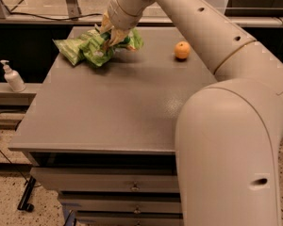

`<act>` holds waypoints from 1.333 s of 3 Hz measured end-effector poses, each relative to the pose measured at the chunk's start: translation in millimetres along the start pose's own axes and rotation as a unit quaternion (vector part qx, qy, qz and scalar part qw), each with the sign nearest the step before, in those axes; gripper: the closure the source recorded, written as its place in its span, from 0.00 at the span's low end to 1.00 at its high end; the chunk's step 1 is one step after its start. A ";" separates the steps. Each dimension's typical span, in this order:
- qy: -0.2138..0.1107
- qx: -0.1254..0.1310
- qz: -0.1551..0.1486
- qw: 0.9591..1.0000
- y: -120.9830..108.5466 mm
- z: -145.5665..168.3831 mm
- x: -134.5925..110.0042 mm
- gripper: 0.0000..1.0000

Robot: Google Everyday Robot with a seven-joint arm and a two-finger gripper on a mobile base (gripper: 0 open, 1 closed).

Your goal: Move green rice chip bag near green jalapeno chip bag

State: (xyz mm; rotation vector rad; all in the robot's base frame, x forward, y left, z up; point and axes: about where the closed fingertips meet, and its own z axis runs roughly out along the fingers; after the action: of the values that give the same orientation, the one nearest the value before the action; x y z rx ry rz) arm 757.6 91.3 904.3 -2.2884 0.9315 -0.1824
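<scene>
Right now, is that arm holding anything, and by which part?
The tool, over the far left of the table, seems to grip the bright green chip bag by its crumpled upper part.

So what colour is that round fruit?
The fruit is orange, camera view; the gripper is at the green rice chip bag.
</scene>
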 end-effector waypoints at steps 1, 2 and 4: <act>0.005 -0.012 0.008 1.000 11.0 7.5 7.7 0.82; 0.010 -0.027 0.010 1.000 25.5 8.2 12.8 0.59; 0.009 -0.043 -0.005 0.999 36.1 -1.7 6.7 0.13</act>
State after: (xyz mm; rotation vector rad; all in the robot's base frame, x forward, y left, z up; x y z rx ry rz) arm 741.2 66.6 882.5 -2.3735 0.9538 -0.1694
